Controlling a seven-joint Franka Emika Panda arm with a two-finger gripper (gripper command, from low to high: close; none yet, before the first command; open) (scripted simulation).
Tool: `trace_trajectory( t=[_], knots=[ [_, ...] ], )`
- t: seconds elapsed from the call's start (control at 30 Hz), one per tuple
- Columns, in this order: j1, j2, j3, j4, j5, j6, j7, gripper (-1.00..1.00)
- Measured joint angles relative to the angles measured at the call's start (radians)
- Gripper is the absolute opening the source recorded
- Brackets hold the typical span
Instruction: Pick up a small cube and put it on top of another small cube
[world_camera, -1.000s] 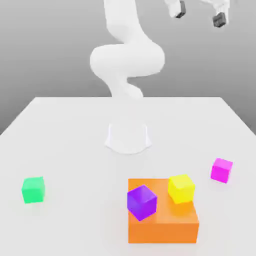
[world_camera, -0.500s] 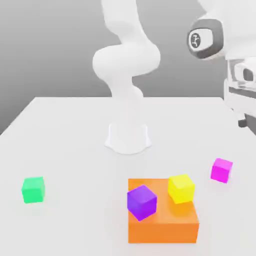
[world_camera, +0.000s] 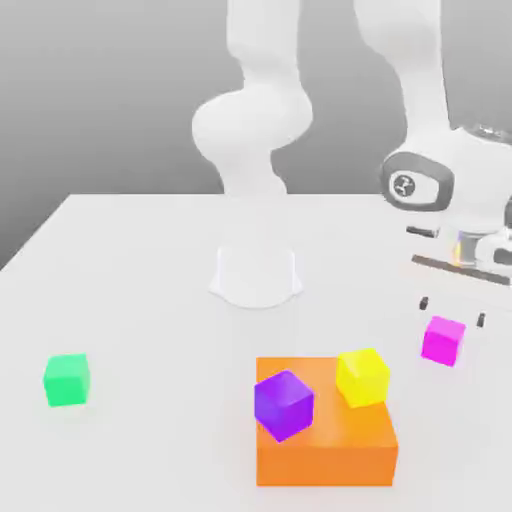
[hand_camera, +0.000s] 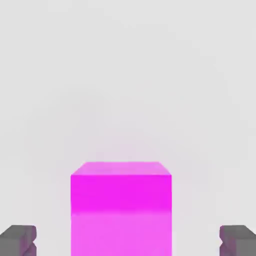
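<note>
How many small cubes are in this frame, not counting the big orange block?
4. The green cube sits alone on the table at the exterior view's left; the purple cube and yellow cube rest on the orange block; the magenta cube lies at the right.

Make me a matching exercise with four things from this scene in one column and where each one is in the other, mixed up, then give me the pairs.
Things:
1. pink cube
2. yellow cube
3. green cube
4. purple cube

Places:
A. alone on the table, exterior view's left
B. between the open gripper fingers
C. on the orange block, nearer the pink cube
D. on the orange block's front left corner

Pairs: 1-B, 2-C, 3-A, 4-D
</note>
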Motion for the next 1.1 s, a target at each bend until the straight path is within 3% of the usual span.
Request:
trace_trajectory(
  t=[0.03,0.07,0.3,0.5,0.6,0.93,1.1],
  knots=[
    [0.01,0.036,-0.011,0.006,-0.006,0.03,0.004,0.0],
    [0.015,0.068,-0.018,0.012,-0.011,0.056,0.008,-1.0],
    [0.018,0.073,-0.022,0.013,-0.013,0.058,0.01,-1.0],
    [-0.002,-0.118,0.012,-0.021,0.043,-0.099,-0.032,-1.0],
    [-0.034,-0.209,-0.023,-0.014,0.06,-0.197,0.007,-1.0],
    [-0.377,-0.457,-0.202,0.086,0.002,-0.543,0.359,-1.0],
    [-0.402,-0.341,-0.229,0.065,0.02,-0.406,0.376,-1.0]
  ],
)
